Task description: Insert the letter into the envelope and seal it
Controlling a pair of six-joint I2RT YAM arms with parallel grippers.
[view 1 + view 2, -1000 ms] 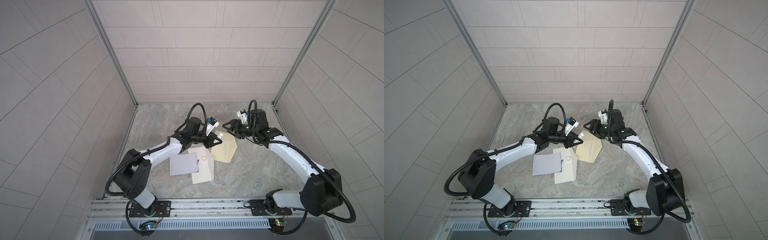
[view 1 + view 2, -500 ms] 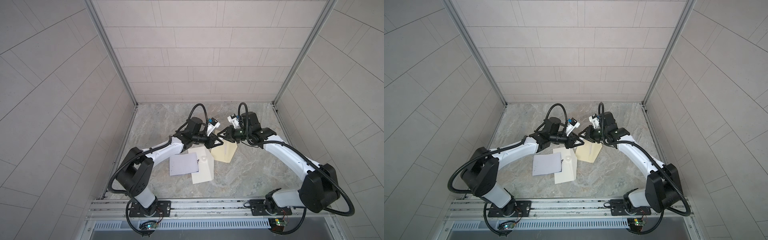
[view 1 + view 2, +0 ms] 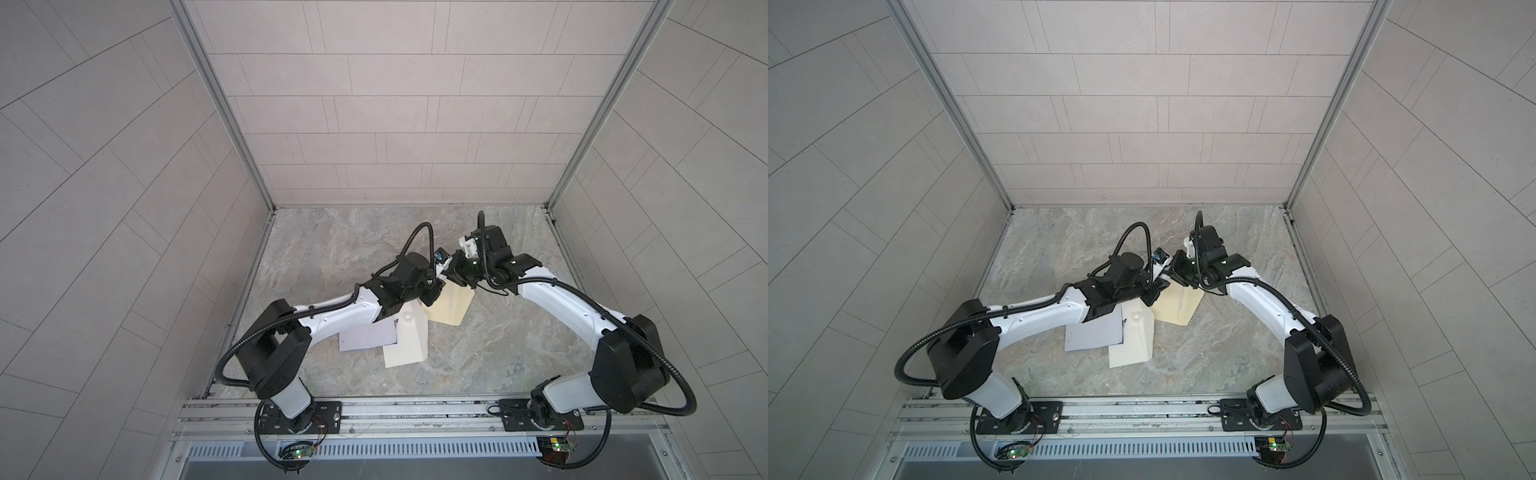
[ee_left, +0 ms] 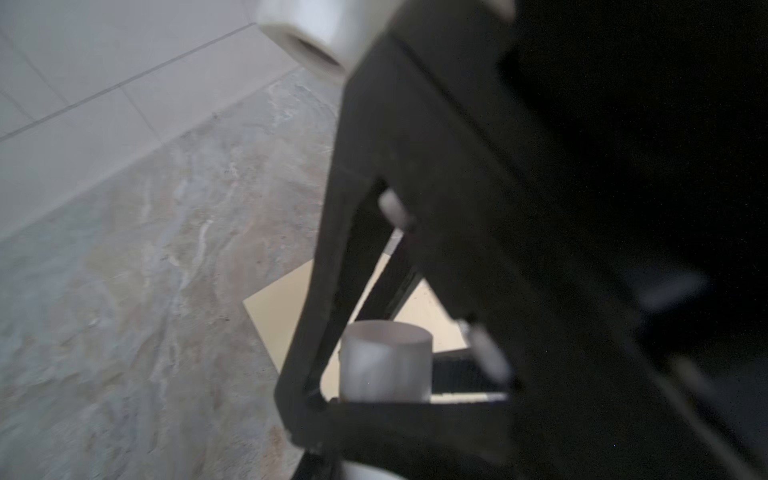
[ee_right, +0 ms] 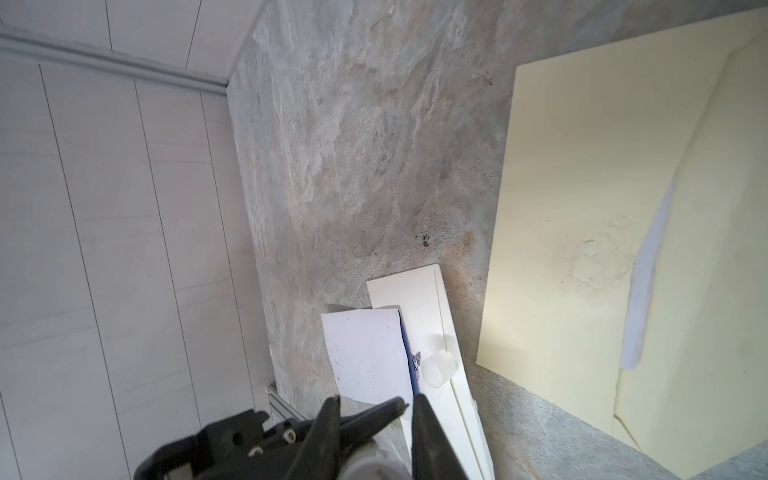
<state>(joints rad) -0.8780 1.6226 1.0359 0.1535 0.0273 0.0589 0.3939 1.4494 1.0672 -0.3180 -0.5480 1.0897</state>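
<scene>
Near the centre of a top view, my left gripper (image 3: 432, 291) is clamped narrowly on a white stick (image 4: 384, 361). My right gripper (image 3: 455, 276) meets it tip to tip with its fingers drawn in around the same stick, both above the upper edge of the yellow envelope (image 3: 451, 309), which lies with its flap open on the surface (image 3: 332, 249). Some pale paper lies flat below and left of them, outside either envelope, its right edge meeting a white envelope (image 3: 409, 349) that carries a small white cylinder (image 5: 438, 368).
</scene>
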